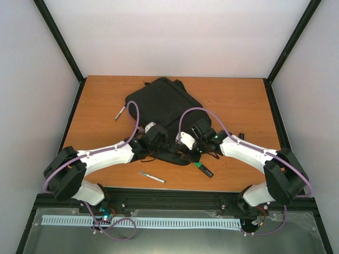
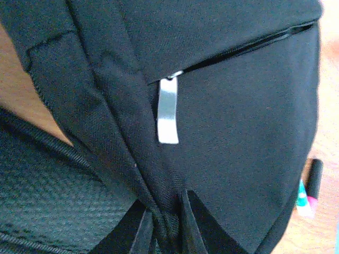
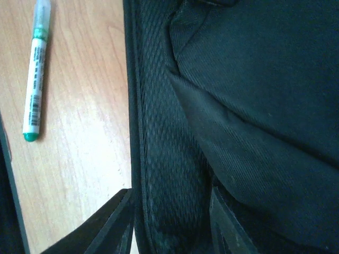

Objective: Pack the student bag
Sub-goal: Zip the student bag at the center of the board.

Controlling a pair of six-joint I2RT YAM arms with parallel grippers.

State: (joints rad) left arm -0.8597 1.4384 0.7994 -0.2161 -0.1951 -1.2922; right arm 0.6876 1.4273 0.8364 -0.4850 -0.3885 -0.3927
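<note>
The student bag [image 1: 159, 103] is a large black backpack lying flat in the middle of the table. My left gripper [image 1: 150, 138] is at the bag's near left edge. In the left wrist view its fingers [image 2: 193, 225] pinch a fold of black fabric just below a silver zip pull [image 2: 168, 111], so the left gripper [image 2: 165, 230] is shut on the bag. My right gripper [image 1: 189, 145] is at the near right edge. In the right wrist view the right gripper [image 3: 169, 222] holds a padded mesh strap [image 3: 169, 159] of the bag between its fingers [image 3: 114, 225].
A white marker with a green cap [image 1: 152, 177] [image 3: 37, 69] lies near the front edge. A black and green marker [image 1: 204, 169] [image 2: 309, 190] lies by the bag's near right corner. A thin pen [image 1: 121, 112] rests left of the bag. Black frame posts border the wooden table [image 1: 238, 100].
</note>
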